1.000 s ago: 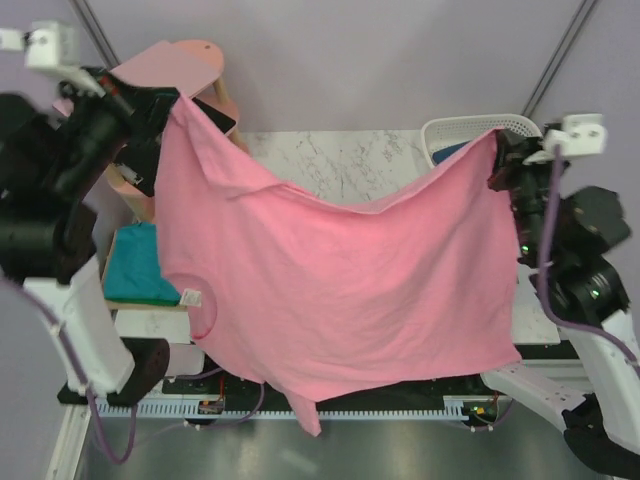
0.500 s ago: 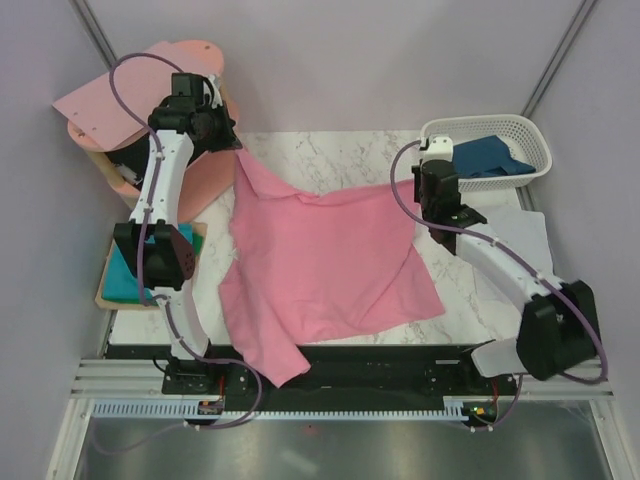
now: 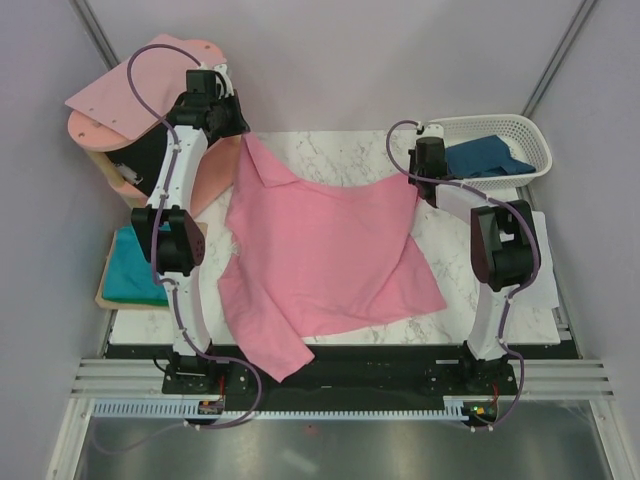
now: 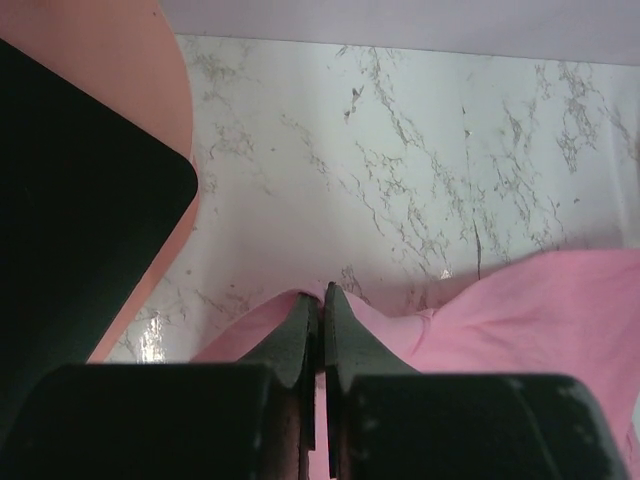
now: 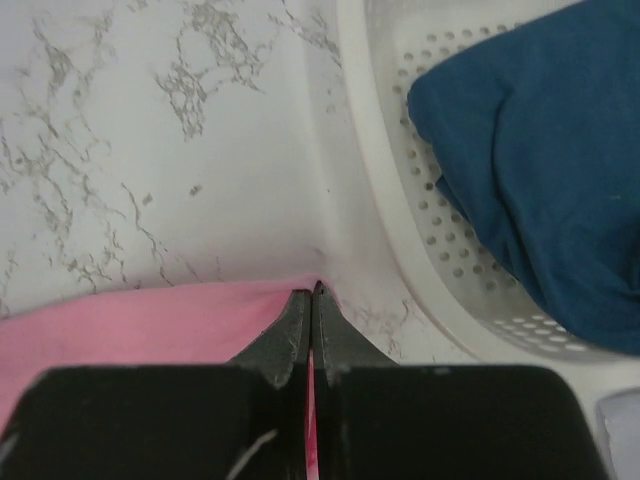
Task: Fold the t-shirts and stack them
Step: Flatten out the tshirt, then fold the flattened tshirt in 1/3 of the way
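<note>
The light pink t-shirt [image 3: 320,255] lies spread over the marble table, one sleeve hanging past the near edge. My left gripper [image 3: 240,135] is shut on its far left corner, seen as pink cloth [image 4: 500,320] round the closed jaws [image 4: 322,295]. My right gripper [image 3: 413,180] is shut on the far right corner [image 5: 140,320], tips [image 5: 312,292] low over the table. The dark blue t-shirt [image 3: 485,158] lies in the white basket [image 3: 535,140]; it also shows in the right wrist view [image 5: 540,160]. The teal t-shirt [image 3: 125,275] lies folded on a board at the left.
A pink wooden shelf unit [image 3: 120,100] stands at the far left, close behind my left arm; its side shows in the left wrist view [image 4: 110,60]. The basket rim [image 5: 380,170] is just right of my right gripper. A white sheet [image 3: 535,240] lies at the right.
Both arms have swung from held high near the camera down and out to the far side, laying the pink shirt flat; in the last half second both corners moved farther back.
</note>
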